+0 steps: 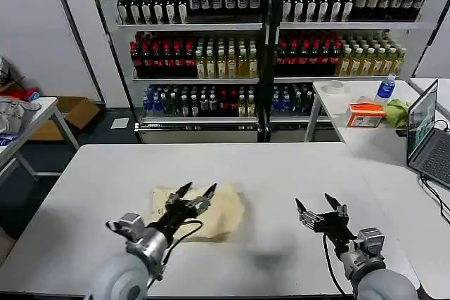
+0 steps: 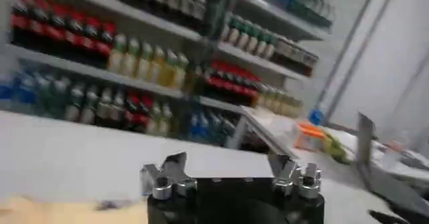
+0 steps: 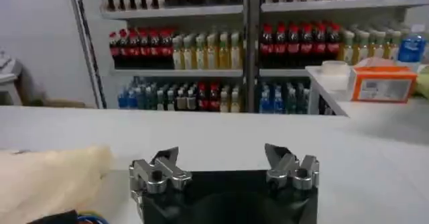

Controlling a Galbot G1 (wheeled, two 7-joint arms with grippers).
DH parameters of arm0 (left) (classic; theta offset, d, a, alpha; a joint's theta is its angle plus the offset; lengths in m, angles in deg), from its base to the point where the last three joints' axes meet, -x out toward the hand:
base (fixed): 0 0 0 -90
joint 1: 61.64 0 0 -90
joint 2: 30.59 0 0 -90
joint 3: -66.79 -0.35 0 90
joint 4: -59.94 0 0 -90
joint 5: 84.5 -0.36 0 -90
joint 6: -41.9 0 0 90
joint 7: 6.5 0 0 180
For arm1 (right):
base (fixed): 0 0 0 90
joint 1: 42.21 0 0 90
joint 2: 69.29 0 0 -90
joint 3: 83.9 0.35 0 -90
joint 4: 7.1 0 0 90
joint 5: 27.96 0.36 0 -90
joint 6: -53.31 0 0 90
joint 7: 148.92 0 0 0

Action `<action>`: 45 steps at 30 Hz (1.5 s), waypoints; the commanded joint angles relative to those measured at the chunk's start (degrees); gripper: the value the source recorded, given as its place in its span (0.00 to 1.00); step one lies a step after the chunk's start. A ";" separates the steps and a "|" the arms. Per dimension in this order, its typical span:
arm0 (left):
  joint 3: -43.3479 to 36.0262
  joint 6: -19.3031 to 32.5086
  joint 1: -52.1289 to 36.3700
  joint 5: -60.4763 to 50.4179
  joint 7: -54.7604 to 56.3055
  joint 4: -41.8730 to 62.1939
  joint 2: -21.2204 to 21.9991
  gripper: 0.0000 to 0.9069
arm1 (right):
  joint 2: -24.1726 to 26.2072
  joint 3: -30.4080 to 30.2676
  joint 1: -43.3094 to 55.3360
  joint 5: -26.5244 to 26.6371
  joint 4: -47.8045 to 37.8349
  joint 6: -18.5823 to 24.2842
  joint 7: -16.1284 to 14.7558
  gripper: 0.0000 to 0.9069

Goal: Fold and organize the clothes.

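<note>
The clothes are one pale cream-yellow T-shirt point(image 1: 221, 212), folded into a small rectangle on the white table point(image 1: 281, 173), left of centre. It also appears as a cream edge in the left wrist view point(image 2: 60, 212) and in the right wrist view point(image 3: 47, 178). My left gripper point(image 1: 197, 191) hovers over the folded shirt, open, with nothing between its fingers. My right gripper point(image 1: 320, 205) stands open over bare table to the right of the shirt, holding nothing. Both open grippers show in their wrist views, left point(image 2: 228, 165) and right point(image 3: 221, 155).
A second table point(image 1: 365, 128) at the right carries a laptop point(image 1: 425, 135), an orange box point(image 1: 365, 114), a green cloth point(image 1: 397, 112) and a bottle point(image 1: 385, 88). Drink shelves point(image 1: 267, 40) line the back. A small table with cloth point(image 1: 17, 117) stands far left.
</note>
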 commanded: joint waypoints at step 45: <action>25.02 11.13 23.23 -20.39 1.34 -7.25 7.58 1.00 | -26.88 -23.63 26.81 24.88 -27.73 -3.98 4.93 1.00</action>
